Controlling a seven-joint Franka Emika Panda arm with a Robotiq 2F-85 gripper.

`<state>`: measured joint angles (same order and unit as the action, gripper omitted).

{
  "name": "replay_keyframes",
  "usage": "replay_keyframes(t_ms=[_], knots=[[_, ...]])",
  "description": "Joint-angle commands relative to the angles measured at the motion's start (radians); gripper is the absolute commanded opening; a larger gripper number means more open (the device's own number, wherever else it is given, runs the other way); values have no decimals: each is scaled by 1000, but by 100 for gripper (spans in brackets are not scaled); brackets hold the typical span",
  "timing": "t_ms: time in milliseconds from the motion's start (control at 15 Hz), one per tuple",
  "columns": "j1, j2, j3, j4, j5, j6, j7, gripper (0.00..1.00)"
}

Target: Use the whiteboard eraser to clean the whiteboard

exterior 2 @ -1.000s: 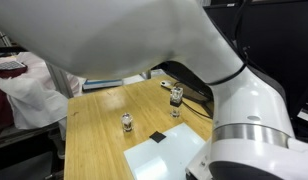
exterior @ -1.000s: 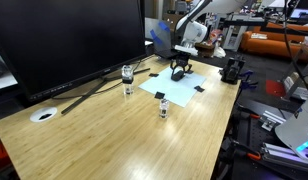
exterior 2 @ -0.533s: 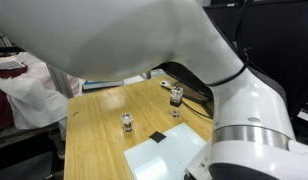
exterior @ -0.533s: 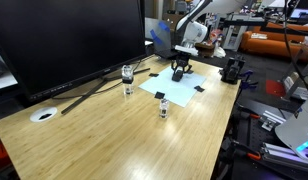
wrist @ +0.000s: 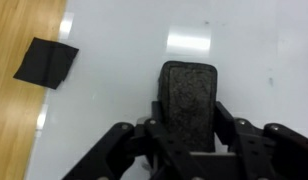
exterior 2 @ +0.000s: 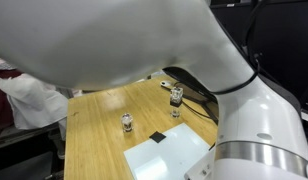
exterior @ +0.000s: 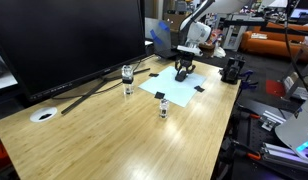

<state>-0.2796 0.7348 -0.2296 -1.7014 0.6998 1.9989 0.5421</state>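
The whiteboard (exterior: 176,85) is a pale sheet with small black corner pieces, lying at the far end of the wooden table; it also shows in the wrist view (wrist: 244,70) and in an exterior view (exterior 2: 174,155). My gripper (exterior: 182,70) stands over its far part, shut on the whiteboard eraser (wrist: 186,95), a black oblong block with rounded ends. In the wrist view the gripper (wrist: 186,125) clamps the eraser from both sides, with the eraser pointing away over the white surface. A black corner piece (wrist: 47,62) lies to the left.
Several small clear glass jars stand on the table: one (exterior: 127,74) near the monitor stand, one (exterior: 163,107) just off the sheet's near edge. A big black monitor (exterior: 64,40) fills the back. A white round disc (exterior: 42,115) lies at the left. Black equipment (exterior: 231,70) sits beside the table.
The gripper with the eraser has shifted slightly on the whiteboard. In an exterior view the arm's white body has moved, covering more of the frame.
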Motion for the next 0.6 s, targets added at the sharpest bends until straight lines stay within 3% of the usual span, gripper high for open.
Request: replay_keyframes(t_ms=[0,533], knots=[[-11,-22,2,-74,8,-25,15,27],[0,-81,-4,-210,24,-49,-4,27]])
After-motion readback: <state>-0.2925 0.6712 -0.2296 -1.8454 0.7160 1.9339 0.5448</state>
